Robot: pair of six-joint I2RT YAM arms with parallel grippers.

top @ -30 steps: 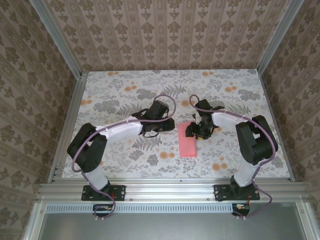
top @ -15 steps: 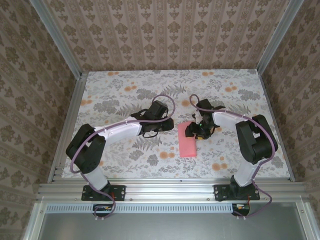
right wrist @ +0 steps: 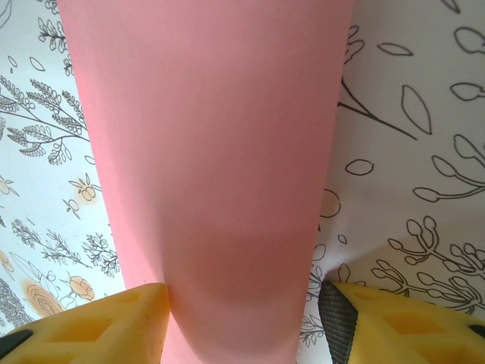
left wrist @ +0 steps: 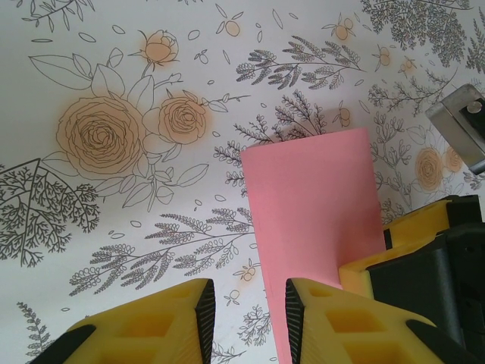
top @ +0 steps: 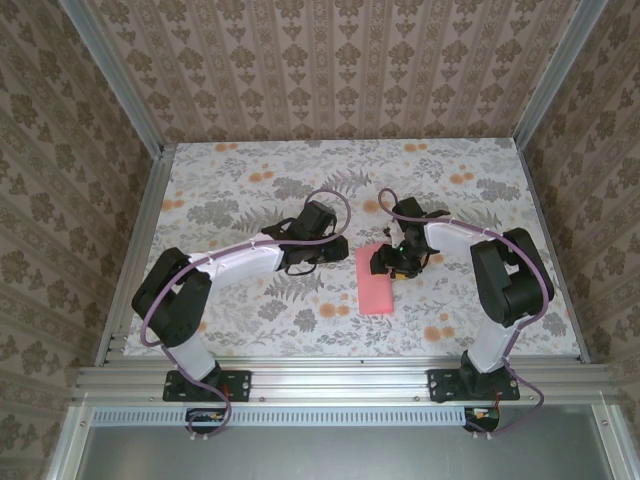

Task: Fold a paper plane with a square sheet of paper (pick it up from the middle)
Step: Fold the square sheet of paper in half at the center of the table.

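Pink is the colour to watch: the sheet of paper [top: 375, 281] lies flat on the floral tabletop [top: 250, 310], folded into a narrow strip and sitting between the two arms, a little to the right of centre. From above, the right tool [top: 389, 262] is down at the strip's right side, while the left tool [top: 330, 250] hangs just beside the strip's left side, apart from it. Over to the left wrist camera: the paper [left wrist: 314, 205] runs away from the lens with a crisp square end, an orange rose print [left wrist: 98, 136] off to its left. The left tool [left wrist: 246, 315] has its yellow fingers [left wrist: 151, 322] parted by a modest gap and nothing is held between them (the right-hand finger sits over the strip's near left edge, though I cannot tell whether it touches). The yellow-and-black body of the other tool shows at the strip's right edge. On the right wrist camera the paper [right wrist: 220, 152] comes straight down the middle and passes between the fingers [right wrist: 91, 326] of the right tool [right wrist: 242, 326], which is partly open, one finger on each side of the strip. A soft shadow crosses the paper near the fingers; whether the pads press its edges I cannot tell.
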